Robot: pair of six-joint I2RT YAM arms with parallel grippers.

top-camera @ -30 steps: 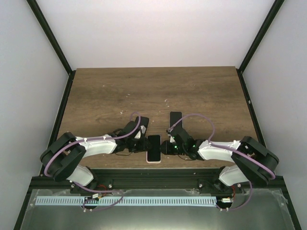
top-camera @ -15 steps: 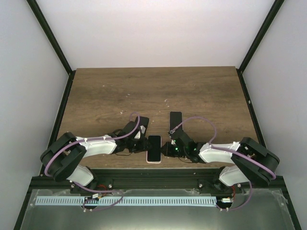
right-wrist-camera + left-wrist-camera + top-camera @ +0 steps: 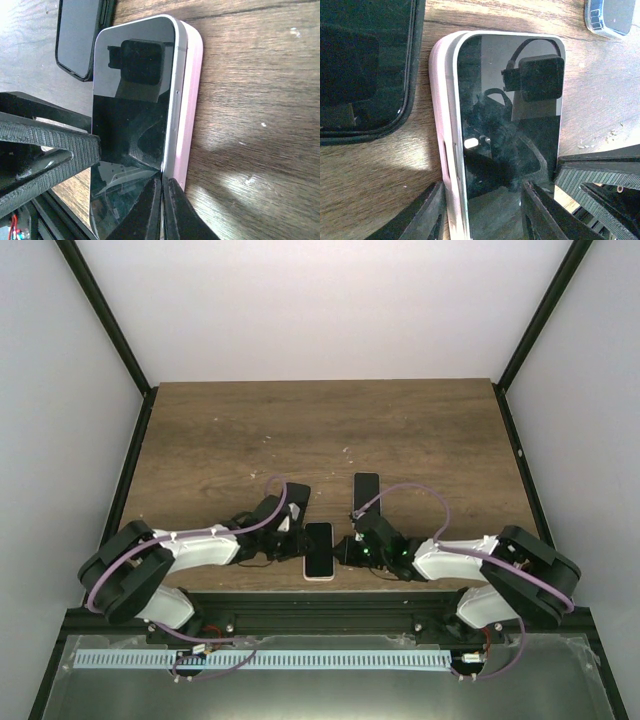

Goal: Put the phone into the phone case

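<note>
The phone (image 3: 319, 550) lies screen up in the pink phone case (image 3: 437, 100) near the table's front edge. Its silver side (image 3: 172, 100) shows above the case's rim (image 3: 192, 100). My left gripper (image 3: 482, 190) stands partly open at the phone's left side. One of its fingers (image 3: 427, 212) is beside the case's left side and the other is over the screen (image 3: 510, 125). My right gripper (image 3: 162, 181) is shut with nothing between the fingers. Its tips press on the seam between phone and case, at the phone's right edge. In the top view the left gripper (image 3: 297, 543) and right gripper (image 3: 343, 551) flank the phone.
A second dark phone-shaped slab (image 3: 366, 487) lies just beyond the right gripper and shows in the left wrist view (image 3: 80, 40) (image 3: 612, 17). Another flat black slab (image 3: 365, 65) lies close to the left of the case. The wooden table (image 3: 250, 430) stretches behind.
My right gripper has stayed at the phone's right edge and its jaws have closed. My left gripper has stayed by the phone's left side.
</note>
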